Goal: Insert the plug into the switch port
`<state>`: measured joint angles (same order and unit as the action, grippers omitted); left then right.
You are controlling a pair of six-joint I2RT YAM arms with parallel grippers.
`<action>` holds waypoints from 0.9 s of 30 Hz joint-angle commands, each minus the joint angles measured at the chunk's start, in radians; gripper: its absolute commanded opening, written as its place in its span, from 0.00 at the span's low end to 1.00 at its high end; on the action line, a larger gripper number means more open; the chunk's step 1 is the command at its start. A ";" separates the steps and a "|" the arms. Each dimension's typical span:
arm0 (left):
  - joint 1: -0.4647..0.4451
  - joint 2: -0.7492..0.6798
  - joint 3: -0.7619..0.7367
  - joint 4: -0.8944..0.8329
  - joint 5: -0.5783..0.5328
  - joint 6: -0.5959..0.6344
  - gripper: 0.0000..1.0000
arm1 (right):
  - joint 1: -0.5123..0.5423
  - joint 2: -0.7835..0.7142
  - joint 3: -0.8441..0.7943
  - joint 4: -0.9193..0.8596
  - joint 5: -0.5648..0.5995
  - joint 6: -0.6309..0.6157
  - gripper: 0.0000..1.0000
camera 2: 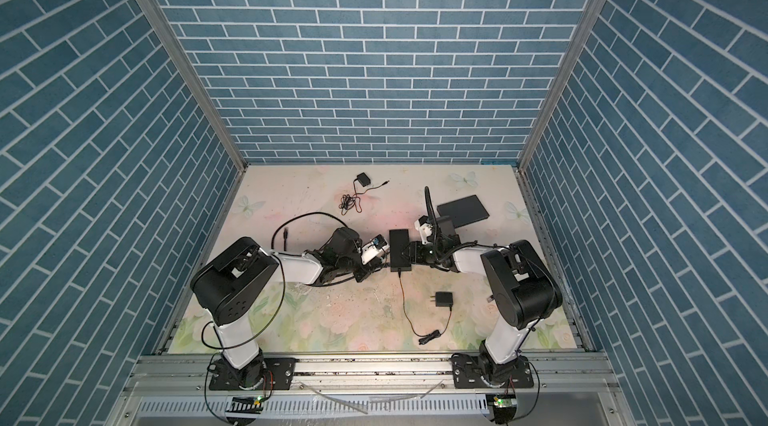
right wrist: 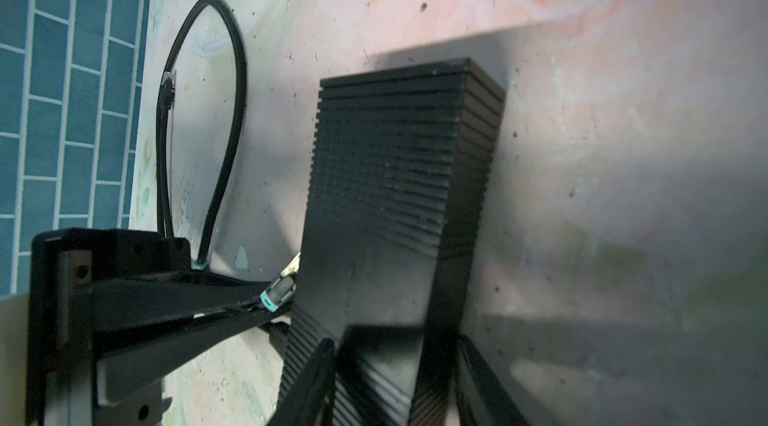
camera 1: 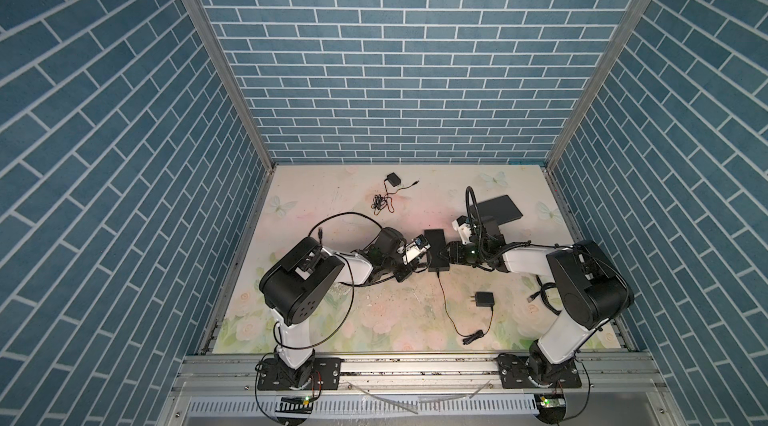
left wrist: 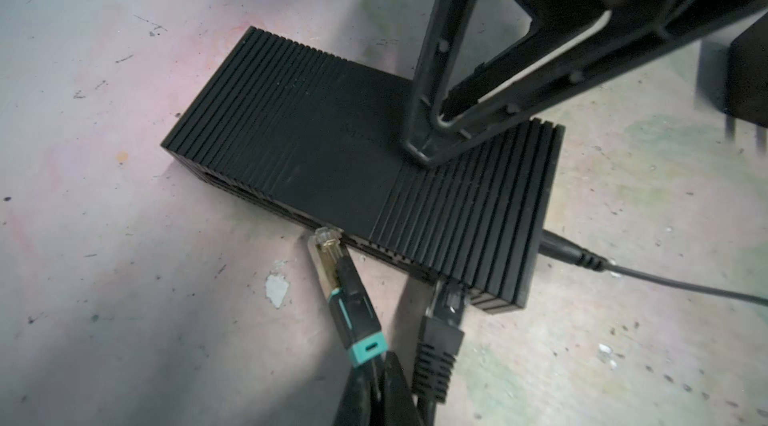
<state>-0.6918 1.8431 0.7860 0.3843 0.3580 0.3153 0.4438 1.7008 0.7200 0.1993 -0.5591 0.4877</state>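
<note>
My left gripper (left wrist: 380,374) pinches the plug (left wrist: 332,262) tight. Its tip is right at the switch (camera 1: 438,251), on the 9 o'clock side. My right gripper (right wrist: 395,341) is spread, one finger (left wrist: 424,145) on the switch top.

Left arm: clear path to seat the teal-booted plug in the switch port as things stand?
Probably yes. The left gripper holds the plug with its tip at the port face of the switch, beside the seated black plug. The right gripper is over the switch top, off the port side.

Matt ribbed plastic switch (left wrist: 332,145), clear plastic plug (left wrist: 330,251)
</note>
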 commanded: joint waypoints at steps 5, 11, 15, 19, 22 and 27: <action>0.001 0.031 -0.009 -0.086 0.079 0.079 0.00 | 0.023 -0.004 0.052 -0.194 -0.160 -0.126 0.47; 0.018 -0.057 -0.005 -0.235 0.084 0.114 0.00 | -0.009 -0.066 0.109 -0.298 -0.088 -0.149 0.49; 0.061 -0.102 -0.005 -0.258 0.056 0.102 0.00 | -0.008 -0.116 0.145 -0.336 -0.062 -0.160 0.49; 0.093 -0.143 0.011 -0.287 0.065 0.115 0.00 | -0.008 -0.163 0.159 -0.322 -0.068 -0.134 0.49; 0.101 -0.200 0.018 -0.312 0.101 0.131 0.00 | -0.002 -0.181 0.143 -0.226 -0.125 -0.036 0.49; 0.101 -0.303 -0.008 -0.239 0.209 0.106 0.00 | 0.012 -0.175 0.077 0.049 -0.197 0.204 0.49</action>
<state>-0.5903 1.5879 0.7883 0.1150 0.4820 0.4229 0.4450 1.5322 0.8337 0.0628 -0.6918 0.5282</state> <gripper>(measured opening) 0.081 0.487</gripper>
